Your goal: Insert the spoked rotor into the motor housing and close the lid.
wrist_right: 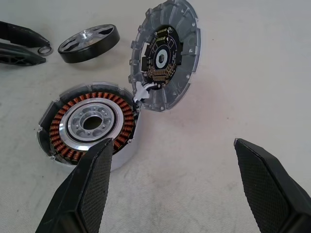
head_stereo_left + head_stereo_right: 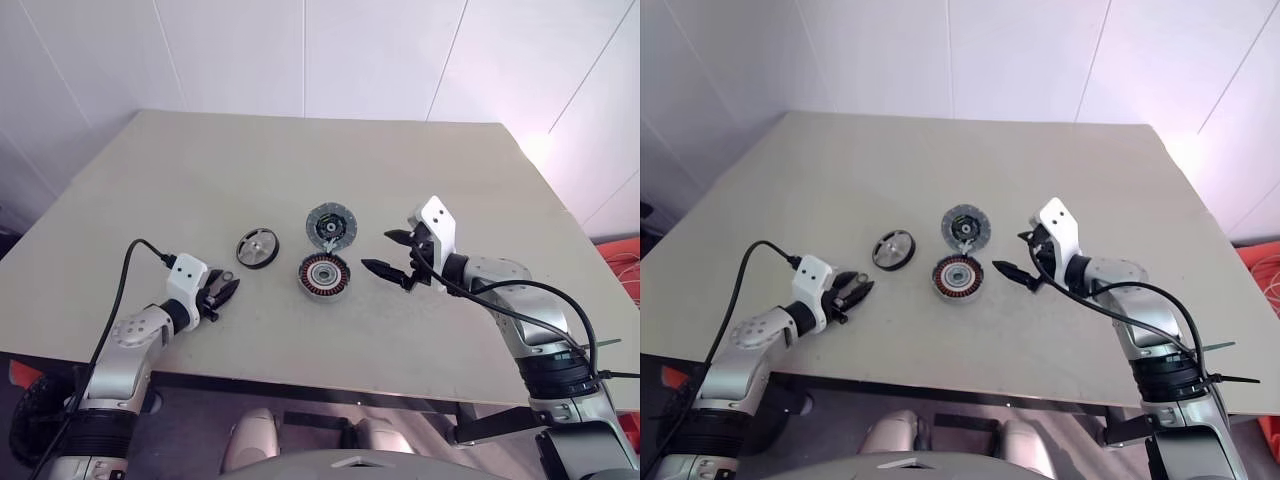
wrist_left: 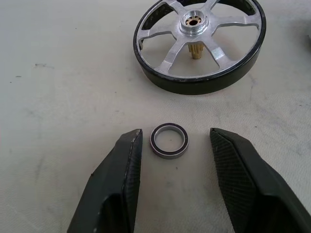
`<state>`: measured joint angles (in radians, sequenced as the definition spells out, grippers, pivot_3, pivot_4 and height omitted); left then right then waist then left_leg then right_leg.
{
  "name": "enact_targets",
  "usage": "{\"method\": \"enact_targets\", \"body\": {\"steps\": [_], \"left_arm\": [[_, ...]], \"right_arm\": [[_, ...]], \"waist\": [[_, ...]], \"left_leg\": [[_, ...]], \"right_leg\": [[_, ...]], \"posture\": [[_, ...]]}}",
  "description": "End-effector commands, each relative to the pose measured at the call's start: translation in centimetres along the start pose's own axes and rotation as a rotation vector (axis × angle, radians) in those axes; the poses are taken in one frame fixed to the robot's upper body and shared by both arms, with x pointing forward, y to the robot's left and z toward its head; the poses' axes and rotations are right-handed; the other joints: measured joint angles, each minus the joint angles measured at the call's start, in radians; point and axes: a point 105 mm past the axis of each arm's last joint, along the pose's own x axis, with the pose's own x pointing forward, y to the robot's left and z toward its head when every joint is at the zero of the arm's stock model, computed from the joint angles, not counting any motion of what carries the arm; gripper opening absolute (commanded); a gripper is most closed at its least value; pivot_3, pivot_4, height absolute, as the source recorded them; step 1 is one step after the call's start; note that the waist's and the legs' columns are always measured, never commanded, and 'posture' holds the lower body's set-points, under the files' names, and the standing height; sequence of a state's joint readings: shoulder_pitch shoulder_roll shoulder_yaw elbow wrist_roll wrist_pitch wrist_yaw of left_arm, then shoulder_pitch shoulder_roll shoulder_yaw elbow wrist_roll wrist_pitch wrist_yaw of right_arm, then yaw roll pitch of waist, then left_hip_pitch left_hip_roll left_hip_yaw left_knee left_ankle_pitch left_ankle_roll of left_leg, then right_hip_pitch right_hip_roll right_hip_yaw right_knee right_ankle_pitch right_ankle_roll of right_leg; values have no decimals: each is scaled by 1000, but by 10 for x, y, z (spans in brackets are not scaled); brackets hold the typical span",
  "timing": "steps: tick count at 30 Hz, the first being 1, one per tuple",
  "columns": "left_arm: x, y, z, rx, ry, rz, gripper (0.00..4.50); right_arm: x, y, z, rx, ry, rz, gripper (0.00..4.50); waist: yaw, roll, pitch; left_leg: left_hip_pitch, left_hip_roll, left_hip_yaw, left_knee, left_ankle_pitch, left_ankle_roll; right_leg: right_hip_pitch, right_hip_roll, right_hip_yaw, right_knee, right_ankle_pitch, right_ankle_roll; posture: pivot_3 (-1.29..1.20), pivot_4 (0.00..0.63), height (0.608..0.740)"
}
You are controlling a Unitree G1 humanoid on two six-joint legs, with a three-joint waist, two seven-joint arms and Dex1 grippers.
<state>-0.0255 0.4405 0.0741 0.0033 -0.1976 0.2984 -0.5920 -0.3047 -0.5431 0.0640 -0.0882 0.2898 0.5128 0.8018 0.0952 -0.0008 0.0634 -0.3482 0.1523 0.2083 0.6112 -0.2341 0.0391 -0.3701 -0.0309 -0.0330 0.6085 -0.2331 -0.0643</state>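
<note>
- The table (image 2: 300, 170) fills the middle of the head views, a pale board under a white wall, with the three motor parts clustered near its centre.
- The right gripper (image 2: 392, 253) sits right of centre in the left eye view, its two black fingers spread wide and holding nothing, tips aimed at the housing. Its own wrist view shows the fingers (image 1: 87, 187) far apart with bare table between them.
- The left gripper (image 2: 227, 290) lies in the lower left, near the table's front edge. From the head its fingers look nearly together; the left wrist view shows them part-way open, either side of a small ring without touching it.
- The motor housing (image 2: 324, 276) stands just below centre, open side up. The right wrist view brings out its copper windings (image 1: 63, 128) around a silver hub.
- The lid (image 2: 331, 225) sits just above the housing. The right wrist view shows it tilted up on edge, touching the housing's rim, circuit side facing the camera.
- The spoked rotor (image 2: 258, 248) lies flat left of the housing. The left wrist view shows a brass pinion (image 3: 195, 50) under its hub.
- The small ring (image 3: 169, 140), dark-edged metal, lies flat on the table.
</note>
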Motion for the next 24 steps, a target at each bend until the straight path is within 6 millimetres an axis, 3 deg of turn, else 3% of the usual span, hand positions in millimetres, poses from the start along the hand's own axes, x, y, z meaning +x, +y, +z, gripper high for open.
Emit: {"method": "enact_targets", "body": {"steps": [1, 6, 10, 20, 24], "left_arm": [[-2, 4, 5, 26, -4, 17, 2289], [0, 4, 5, 17, -2, 24, 2289], [0, 4, 5, 23, 3, 28, 1208], [1, 4, 7, 29, 1, 30, 1208], [0, -7, 25, -30, -72, -50, 1208]], "right_arm": [[0, -4, 16, -39, -46, -11, 4500], [2, -7, 22, -42, -51, -16, 4500], [3, -9, 27, -43, -56, -22, 4500], [1, -10, 24, -43, -53, -32, 4500], [3, -9, 24, -43, -51, -30, 4500]], "waist": [[0, 0, 0], [-1, 0, 0], [-1, 0, 0], [0, 0, 0], [0, 0, 0]], "left_leg": [[0, 0, 0, 0, 0, 0], [0, 0, 0, 0, 0, 0], [1, 0, 0, 0, 0, 0], [1, 0, 0, 0, 0, 0], [0, 0, 0, 0, 0, 0]], "right_leg": [[0, 0, 0, 0, 0, 0], [0, 0, 0, 0, 0, 0], [0, 0, 0, 0, 0, 0], [0, 0, 0, 0, 0, 0], [0, 0, 0, 0, 0, 0]], "posture": [[0, 0, 740], [0, 0, 740], [0, 0, 740], [0, 0, 740], [0, 0, 740]]}}
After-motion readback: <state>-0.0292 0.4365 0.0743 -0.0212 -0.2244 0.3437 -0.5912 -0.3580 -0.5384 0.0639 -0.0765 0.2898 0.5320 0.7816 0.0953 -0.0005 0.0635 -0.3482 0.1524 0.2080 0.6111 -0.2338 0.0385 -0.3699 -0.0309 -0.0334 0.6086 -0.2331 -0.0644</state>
